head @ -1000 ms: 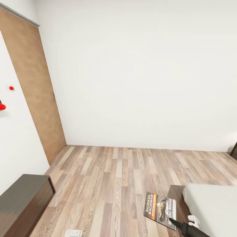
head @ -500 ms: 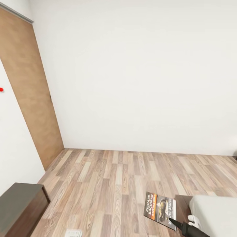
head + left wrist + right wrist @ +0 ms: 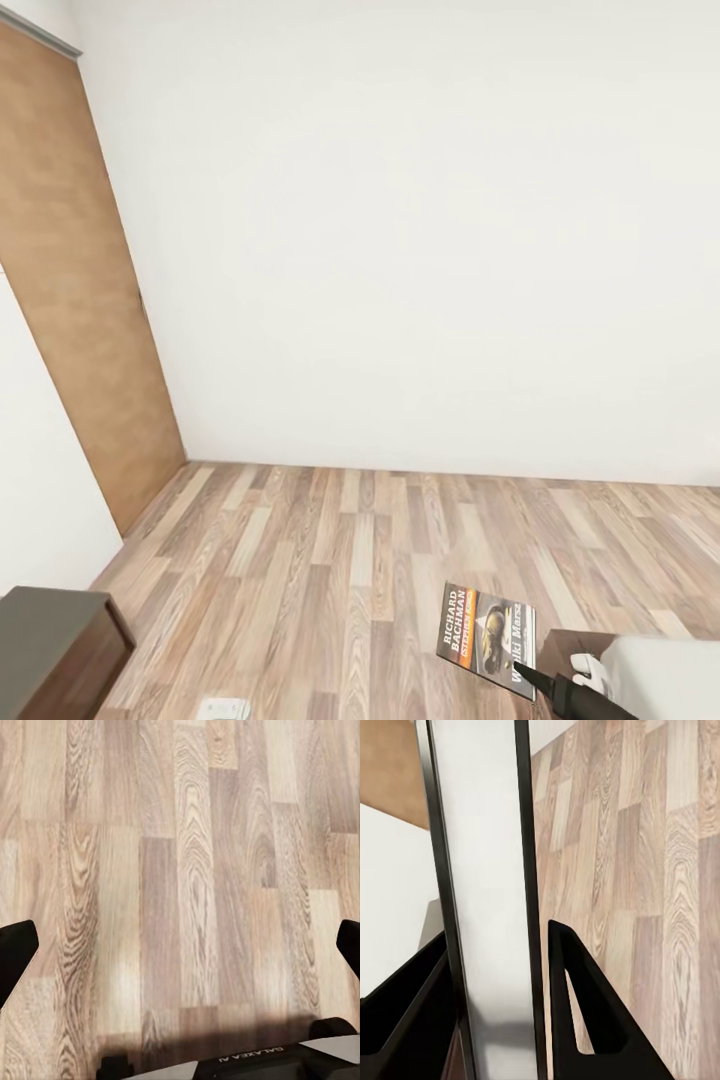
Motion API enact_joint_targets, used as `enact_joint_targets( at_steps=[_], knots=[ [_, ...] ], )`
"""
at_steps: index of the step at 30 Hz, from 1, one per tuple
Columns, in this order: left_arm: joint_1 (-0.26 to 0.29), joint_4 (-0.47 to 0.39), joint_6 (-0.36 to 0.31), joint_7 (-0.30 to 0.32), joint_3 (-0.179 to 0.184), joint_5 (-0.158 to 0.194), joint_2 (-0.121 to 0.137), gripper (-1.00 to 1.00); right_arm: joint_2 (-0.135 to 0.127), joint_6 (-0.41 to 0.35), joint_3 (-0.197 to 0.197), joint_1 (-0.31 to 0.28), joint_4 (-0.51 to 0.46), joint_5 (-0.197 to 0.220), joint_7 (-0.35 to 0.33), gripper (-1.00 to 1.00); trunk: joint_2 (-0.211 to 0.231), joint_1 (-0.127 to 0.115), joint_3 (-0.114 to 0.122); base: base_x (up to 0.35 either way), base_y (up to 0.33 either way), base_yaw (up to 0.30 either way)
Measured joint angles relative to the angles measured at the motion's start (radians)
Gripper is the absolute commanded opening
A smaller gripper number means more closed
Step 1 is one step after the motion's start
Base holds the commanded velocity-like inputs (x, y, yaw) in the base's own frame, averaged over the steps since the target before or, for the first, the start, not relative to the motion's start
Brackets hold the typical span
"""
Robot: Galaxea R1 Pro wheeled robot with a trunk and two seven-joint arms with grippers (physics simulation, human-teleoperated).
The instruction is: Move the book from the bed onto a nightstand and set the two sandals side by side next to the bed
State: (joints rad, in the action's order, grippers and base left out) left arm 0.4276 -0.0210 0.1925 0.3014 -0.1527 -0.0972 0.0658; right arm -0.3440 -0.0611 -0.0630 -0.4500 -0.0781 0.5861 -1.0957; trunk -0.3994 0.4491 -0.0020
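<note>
I've got the small thin paperback book (image 3: 487, 632) with the dark pictured cover, white "RICHARD BACHMAN" lettering and orange stripe pinched in my right gripper (image 3: 522, 672) — jaws closed on its lower corner, cover facing the head camera, held above the light wood plank floor (image 3: 330, 560). In the right wrist view the book (image 3: 484, 900) runs edge-on between the two black fingers (image 3: 585, 1020), pale page block with dark cover edges either side.

The corner of the low bed (image 3: 665, 680) sits at the lower right of the head view: pale grey-white mattress on a dark brown frame, just beside the held book. A dark brown wooden cabinet top (image 3: 45, 640) shows at the lower left, against the white wall (image 3: 420, 250). A tan wooden door (image 3: 75, 300) stands on the left wall.

Left gripper (image 3: 180, 952) points down at bare planks — black fingertips (image 3: 15, 952) wide apart, nothing between them.

A small white object (image 3: 222, 709) lies at the bottom edge of the head view; can't tell what it is.
</note>
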Motion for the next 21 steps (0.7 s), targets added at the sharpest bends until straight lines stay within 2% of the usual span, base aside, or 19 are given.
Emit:
enact_joint_targets(
  at_steps=[21],
  knots=[
    [0.0, 0.0, 0.0, 0.0, 0.0, 0.0, 0.0, 1.0, 0.001, 0.0, 0.0, 0.0, 0.0, 0.0, 0.002, -1.0, 0.0, 0.0, 0.0, 0.33, 0.0, -0.002]
  ],
)
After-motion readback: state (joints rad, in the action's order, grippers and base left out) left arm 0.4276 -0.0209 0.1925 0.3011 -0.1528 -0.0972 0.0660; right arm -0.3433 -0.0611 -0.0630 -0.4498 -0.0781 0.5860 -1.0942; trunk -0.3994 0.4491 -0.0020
